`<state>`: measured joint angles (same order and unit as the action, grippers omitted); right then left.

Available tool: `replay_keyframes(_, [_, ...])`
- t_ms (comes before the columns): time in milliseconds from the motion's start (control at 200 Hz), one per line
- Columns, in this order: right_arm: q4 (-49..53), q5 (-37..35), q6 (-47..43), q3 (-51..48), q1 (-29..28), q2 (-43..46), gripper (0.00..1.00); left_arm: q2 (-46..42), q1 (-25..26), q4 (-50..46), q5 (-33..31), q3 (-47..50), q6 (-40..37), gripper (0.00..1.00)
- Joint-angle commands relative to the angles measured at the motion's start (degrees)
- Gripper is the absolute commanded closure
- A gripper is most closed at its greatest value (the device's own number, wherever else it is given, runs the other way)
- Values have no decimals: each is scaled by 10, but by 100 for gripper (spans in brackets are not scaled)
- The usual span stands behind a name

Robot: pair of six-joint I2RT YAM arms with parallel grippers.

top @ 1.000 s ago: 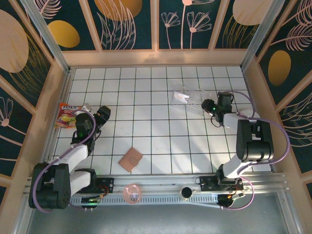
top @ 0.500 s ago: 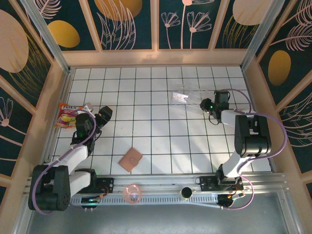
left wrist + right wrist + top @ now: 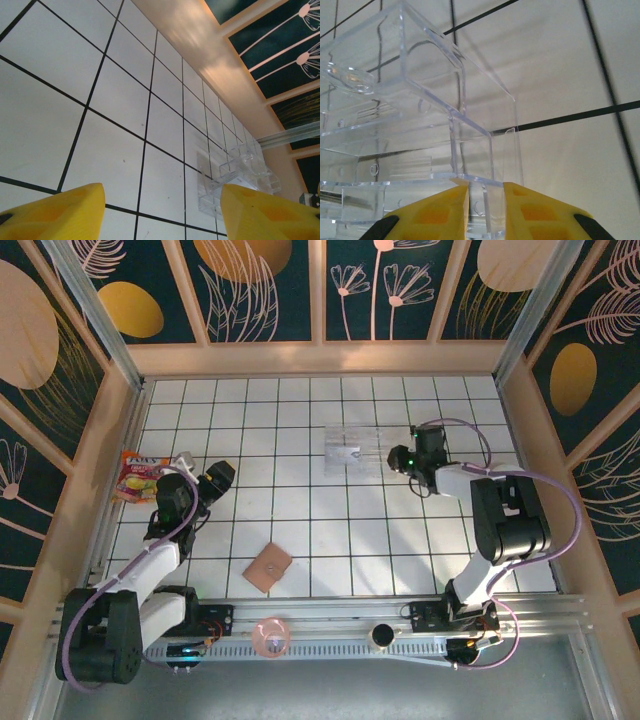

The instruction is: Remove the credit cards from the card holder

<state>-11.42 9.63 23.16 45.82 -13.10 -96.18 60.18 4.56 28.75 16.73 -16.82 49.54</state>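
Note:
A tan square thing lies on the white tiles near the front, apart from both arms. The credit cards are hidden. My right gripper (image 3: 393, 457) (image 3: 485, 187) is shut on a thin wall of the clear plastic card holder, which rests on the tiles at the back middle. At the left side, my left gripper (image 3: 222, 472) (image 3: 162, 200) stands open and holds nothing, with bare tiles between its yellow fingers (image 3: 60, 212). The card holder shows far ahead of it.
A red-yellow snack packet (image 3: 135, 477) lies by the left wall behind the left arm. A pink ring (image 3: 270, 636) and a small black round thing (image 3: 382, 636) sit on the front rail. Wooden walls (image 3: 320, 358) enclose the tiled floor.
The right gripper has shut on the card holder's wall and moved left, dragging the card holder about a tile leftward. The left arm has barely moved.

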Motion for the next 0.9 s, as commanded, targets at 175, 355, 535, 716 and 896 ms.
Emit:
replay_keyframes(175, [43,-52,49,10,-102,-22,78,-39,16,-44,7,-7,-14,37])
replay_keyframes(355, [57,-78,63,24,-149,-22,78,-61,20,-63,4,0,-12,37])
replay_keyframes(535, [67,-100,89,25,-177,-14,78,-78,24,-82,2,2,-12,37])
replay_keyframes(716, [79,-124,121,21,-201,-7,76,-89,28,-96,0,9,-11,36])
replay_keyframes(896, [87,-145,146,19,-222,-2,63,-97,32,-106,-1,11,-10,34])
